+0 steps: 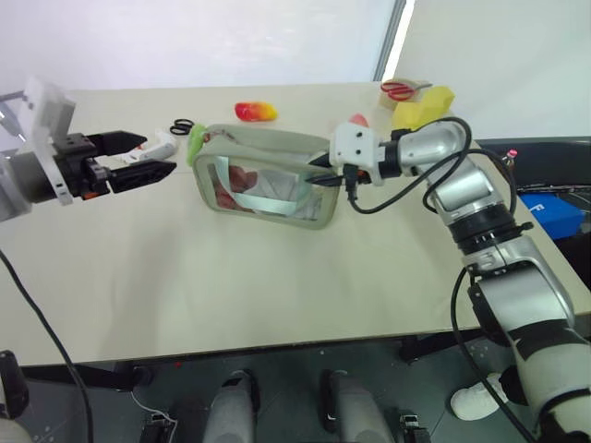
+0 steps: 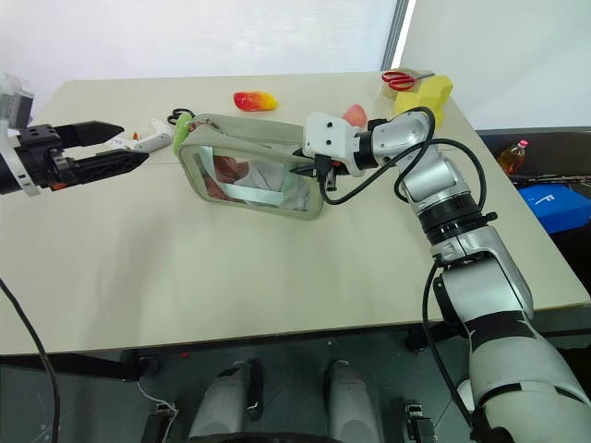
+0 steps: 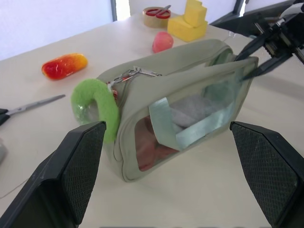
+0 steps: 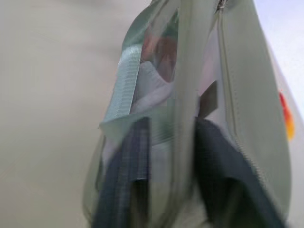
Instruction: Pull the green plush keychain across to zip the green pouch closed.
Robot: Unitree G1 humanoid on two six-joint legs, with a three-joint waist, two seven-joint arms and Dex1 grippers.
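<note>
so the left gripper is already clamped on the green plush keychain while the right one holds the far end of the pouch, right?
Not quite. The left gripper is open and clear of the green plush keychain, as the left wrist view shows. The right gripper is open around the rim at the far end of the green pouch.

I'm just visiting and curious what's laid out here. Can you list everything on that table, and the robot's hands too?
green pouch: one, pale sage with a clear window, mid-table.
green plush keychain: one, lime green, at the pouch's left end.
toy fruit: one, red and yellow, behind the pouch.
pink object: one, pink, far right, partly hidden.
yellow block: one, yellow, far right corner.
tape roll: one, tan with red scissors on top, beside the block.
black-handled scissors: one, far left.
white object: one, white, near the scissors.
table: one, cream.
left gripper: black, open, left of the keychain.
right gripper: black, at the pouch's right end.
</note>
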